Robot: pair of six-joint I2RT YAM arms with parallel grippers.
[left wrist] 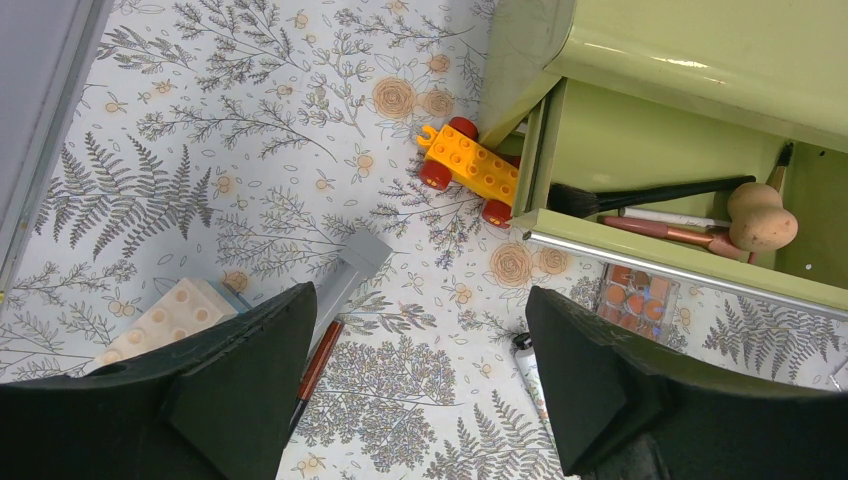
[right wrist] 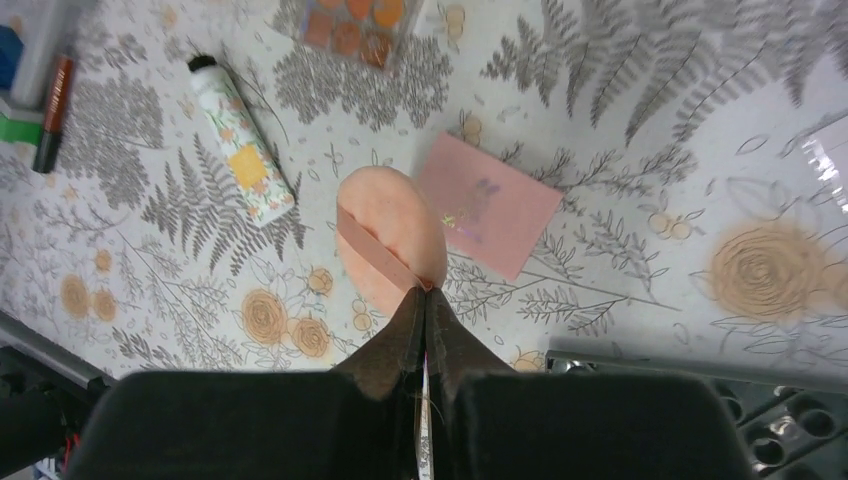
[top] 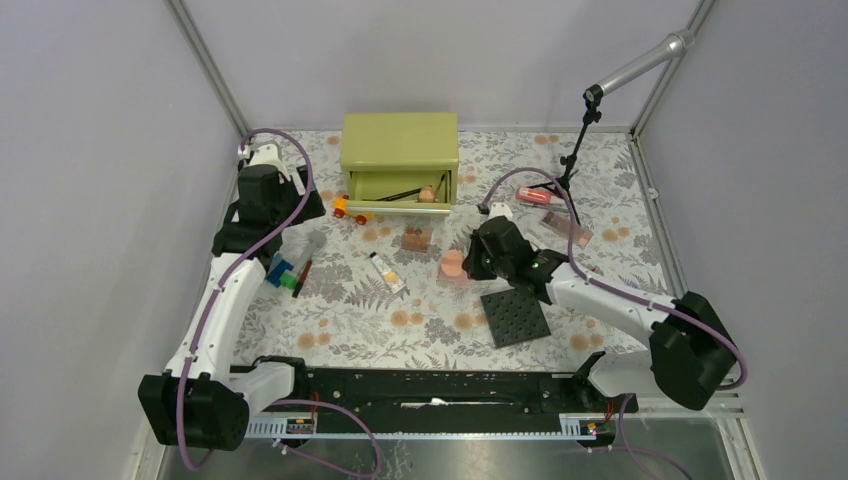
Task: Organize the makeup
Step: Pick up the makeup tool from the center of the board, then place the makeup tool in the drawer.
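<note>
My right gripper (right wrist: 427,290) is shut, its tips pinching the near rim of a peach sponge (right wrist: 385,235) where its ribbon strap ends. The sponge overlaps a pink square compact (right wrist: 490,205) on the cloth. A cream tube with a black cap (right wrist: 240,150), an eyeshadow palette (right wrist: 350,25) and a brown pencil (right wrist: 52,105) lie beyond. My left gripper (left wrist: 418,295) hangs open above the cloth, nothing between its fingers. The green box's open drawer (left wrist: 560,240) holds a brush (left wrist: 650,195), pencils (left wrist: 670,230) and another sponge (left wrist: 760,215). A pink-red tube (top: 535,196) lies back right.
The orange toy car (left wrist: 470,165) stands by the drawer's left corner. Toy blocks (top: 282,273) and a grey piece (left wrist: 355,265) lie at the left. The dark studded plate (top: 515,317) sits under my right arm. A microphone stand (top: 572,170) rises at the back right.
</note>
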